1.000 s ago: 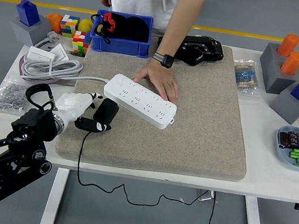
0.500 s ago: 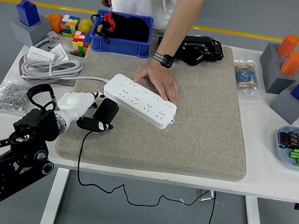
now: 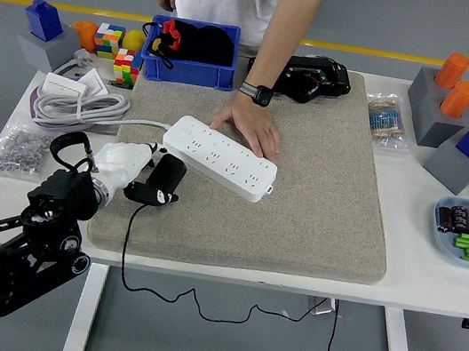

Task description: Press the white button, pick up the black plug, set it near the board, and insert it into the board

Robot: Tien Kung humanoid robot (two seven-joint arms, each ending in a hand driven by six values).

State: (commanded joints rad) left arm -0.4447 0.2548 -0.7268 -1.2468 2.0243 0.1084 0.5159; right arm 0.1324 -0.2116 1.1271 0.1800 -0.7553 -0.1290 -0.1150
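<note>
step: looks like the reach phase, going in for the black plug (image 3: 163, 180) to take over to the white power strip (image 3: 220, 157)
left hand (image 3: 127, 168): lower left of the frame, fingers open around the plug, just left of the strip's near end
right hand: not in shot
how I'd do it: keep the plug level, watch the cord (image 3: 128, 248) trailing off the table edge, then line the prongs up over a socket before pushing
person's hand (image 3: 250, 128): flat against the strip's far side, steadying it
surface: grey felt mat (image 3: 321, 199), grippy I'd guess
room: white table (image 3: 407, 276), clutter along both sides, mid-mat is open
</note>
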